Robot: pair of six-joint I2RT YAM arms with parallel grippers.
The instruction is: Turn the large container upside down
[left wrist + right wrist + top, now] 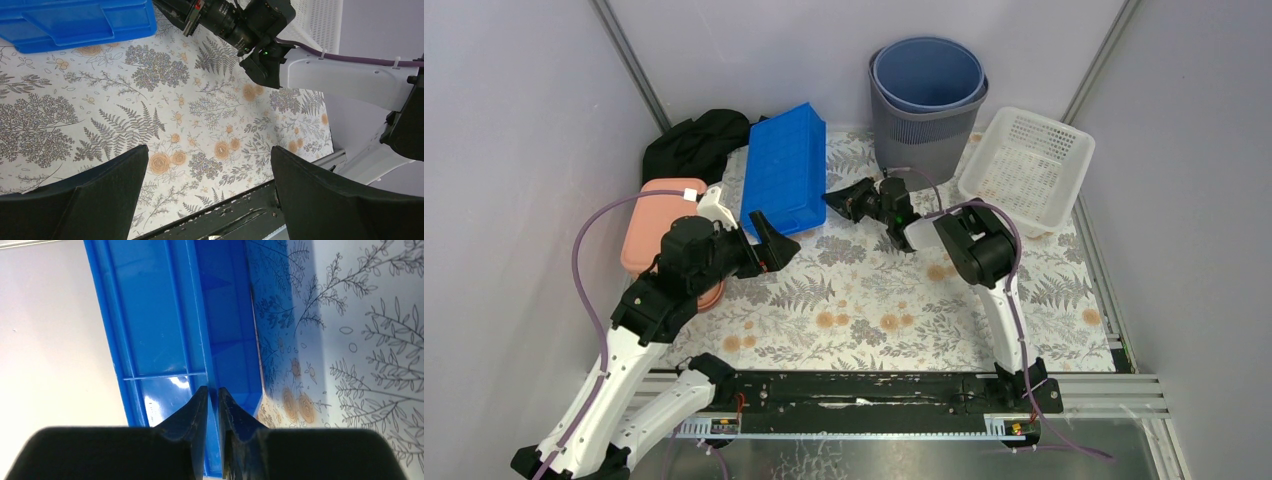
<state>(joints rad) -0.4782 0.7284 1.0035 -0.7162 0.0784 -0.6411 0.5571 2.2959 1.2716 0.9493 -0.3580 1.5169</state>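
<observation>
Big blue container (784, 172) sits at rear-left of the floral cloth (874, 300), tilted, long side running front to back; can't tell for sure which face is up. R gripper (839, 200) is at its near right corner, jaws almost together, pinching a thin blue wall of the container (plain in R wrist view). L gripper (771, 240) is spread wide w/ nothing in it, just beside the container's near end, above the cloth. At the back: grey bin (924, 140) w/ a blue bin (927, 72) nested inside, white basket (1027, 165) to its right. Pink tub (659, 225) and black fabric (696, 140) lie at far left.
</observation>
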